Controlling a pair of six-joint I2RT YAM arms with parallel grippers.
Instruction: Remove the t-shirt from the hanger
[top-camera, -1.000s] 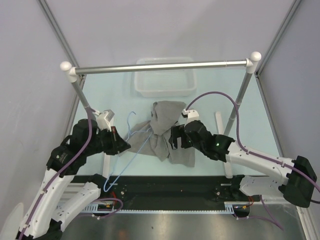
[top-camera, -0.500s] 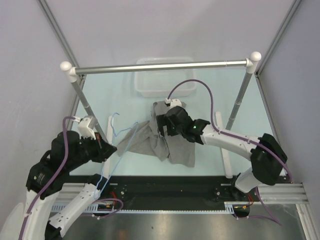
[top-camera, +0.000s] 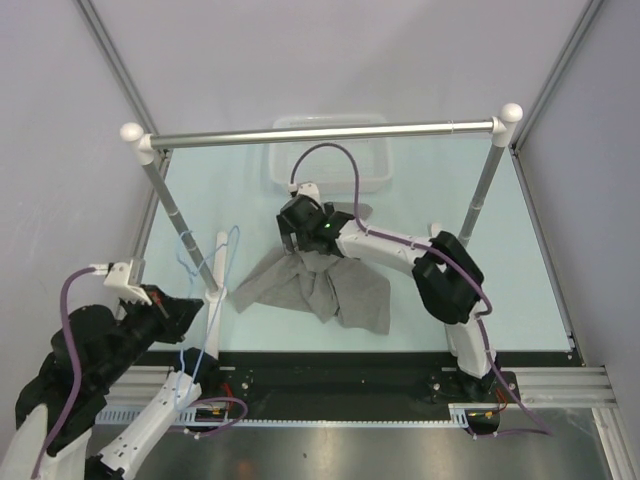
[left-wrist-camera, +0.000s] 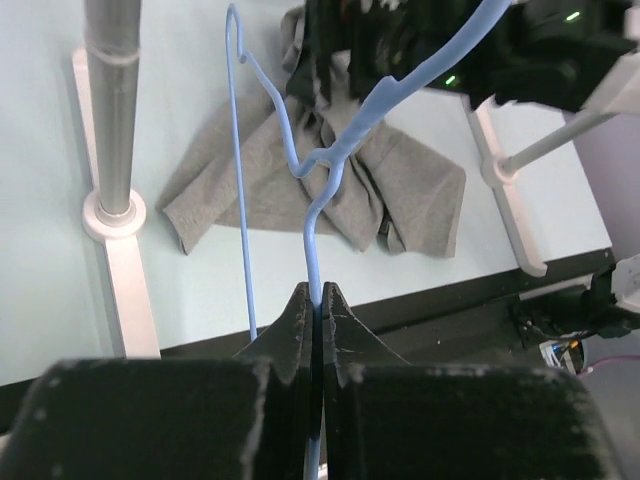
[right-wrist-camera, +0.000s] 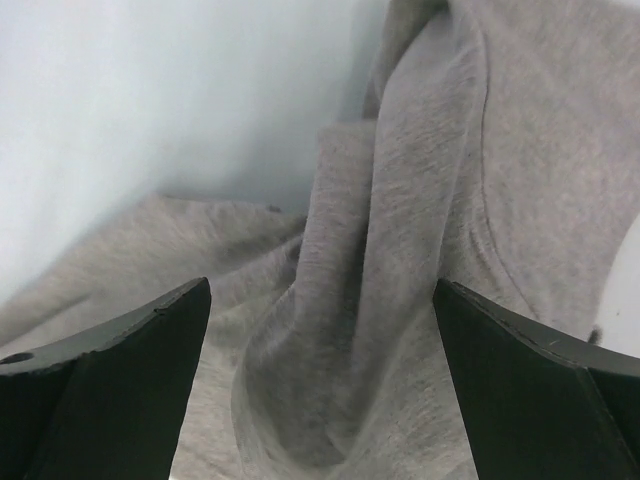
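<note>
- Left gripper (left-wrist-camera: 316, 300): jaws pinched tight on the hanger (left-wrist-camera: 313, 262), holding one thin blue wire near the middle.
- Hanger's long axis runs past the jaws up and away toward the far side. It hangs just beside the left rack post (left-wrist-camera: 112, 100). The wire is bare, with no cloth on it. The hook branches off just beyond the jaws.
- T-shirt (top-camera: 335, 295) lies crumpled on the table (top-camera: 480, 290), off the hanger. Its long axis runs left to right, with the left corner pointing toward the hanger.
- Right gripper (right-wrist-camera: 320, 290): jaws spread wide, poised over the shirt's far edge, with a ridge of grey fabric between the fingers (right-wrist-camera: 110, 345). No pinch is visible.
- Silver rail (top-camera: 400, 129) spans the rack above.
- Clear plastic bin (top-camera: 375, 170) sits beyond the rail, and the shirt lies outside it, on the near side.
</note>
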